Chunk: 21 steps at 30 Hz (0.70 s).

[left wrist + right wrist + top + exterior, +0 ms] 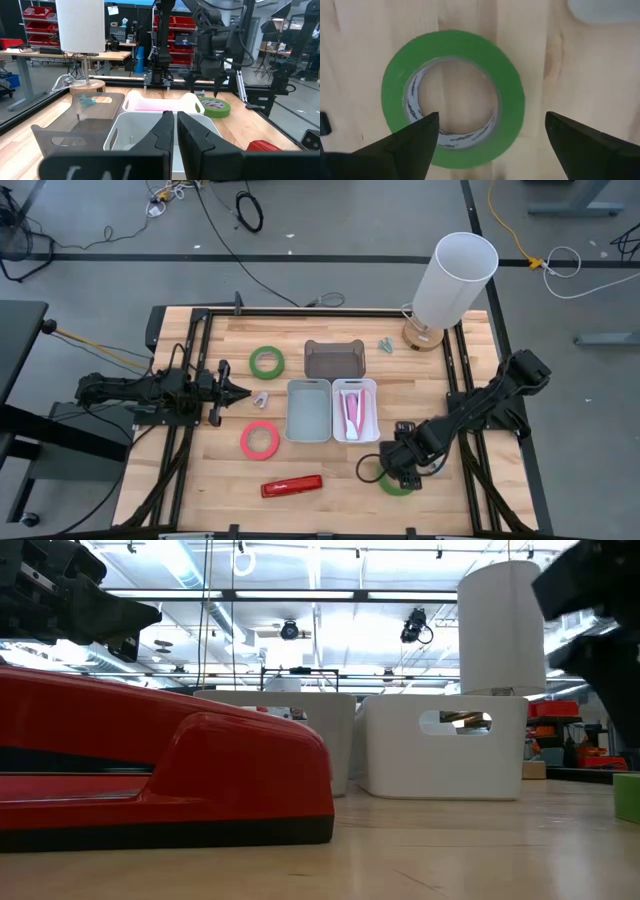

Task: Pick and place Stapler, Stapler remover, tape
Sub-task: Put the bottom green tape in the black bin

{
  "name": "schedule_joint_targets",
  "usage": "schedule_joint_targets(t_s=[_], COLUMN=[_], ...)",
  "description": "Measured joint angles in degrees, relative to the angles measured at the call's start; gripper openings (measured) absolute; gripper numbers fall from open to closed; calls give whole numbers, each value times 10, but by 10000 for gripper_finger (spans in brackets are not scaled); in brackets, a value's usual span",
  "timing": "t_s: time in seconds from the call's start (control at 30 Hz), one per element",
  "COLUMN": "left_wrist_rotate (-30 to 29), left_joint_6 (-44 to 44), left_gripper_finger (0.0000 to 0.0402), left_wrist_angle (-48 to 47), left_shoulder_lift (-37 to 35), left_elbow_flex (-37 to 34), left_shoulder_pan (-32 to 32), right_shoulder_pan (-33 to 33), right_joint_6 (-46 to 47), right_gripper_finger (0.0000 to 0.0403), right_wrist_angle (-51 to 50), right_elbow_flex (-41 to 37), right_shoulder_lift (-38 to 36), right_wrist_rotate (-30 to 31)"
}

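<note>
Surface: a light wooden table (330, 500) in a black frame, on a grey floor strewn with cables; the low view looks across it into a bright workshop with ceiling lights.
Stapler: the red stapler (292, 485) lies flat near the table's front edge, long axis running left to right with a slight tilt; the low view shows it close up, filling the left side.
Green tape: one roll (453, 97) lies flat at the front right, directly under the right gripper.
Right gripper: the right gripper (490, 132) hangs above that roll with its fingers spread wide, one over the ring, the other outside it, not touching.
Other tapes: a second green roll (266, 361) sits at the back left; a red roll (260, 440) lies between it and the stapler.
Staple remover: a small pale staple remover (261, 398) lies just in front of the left gripper.
Left gripper: the left gripper (238, 392) points toward the bins, fingers nearly together, holding nothing.
Containers: a grey-blue bin (308, 410) looks empty; the white bin (356, 410) beside it holds a pink item; a dark translucent bin (334, 359) stands behind them.
Lamp: a white lamp (452, 280) stands at the back right corner, with a small teal clip (385, 345) near its base.
View differences: only the right wrist view shows close up the print inside the roll's core.
</note>
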Motion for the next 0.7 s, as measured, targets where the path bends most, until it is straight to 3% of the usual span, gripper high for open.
schedule_joint_targets(t_s=[0.3,0.7], left_wrist_rotate=[0,0], left_joint_6=[0,0], left_gripper_finger=[28,28], left_wrist_angle=[0,0], left_shoulder_lift=[0,0], left_elbow_flex=[0,0], left_shoulder_pan=[0,0], right_shoulder_pan=[1,1], right_joint_6=[30,29], right_gripper_finger=[361,349], right_wrist_angle=[65,87], right_elbow_flex=[-74,-107], right_shoulder_lift=[0,0], right_wrist_rotate=[20,41])
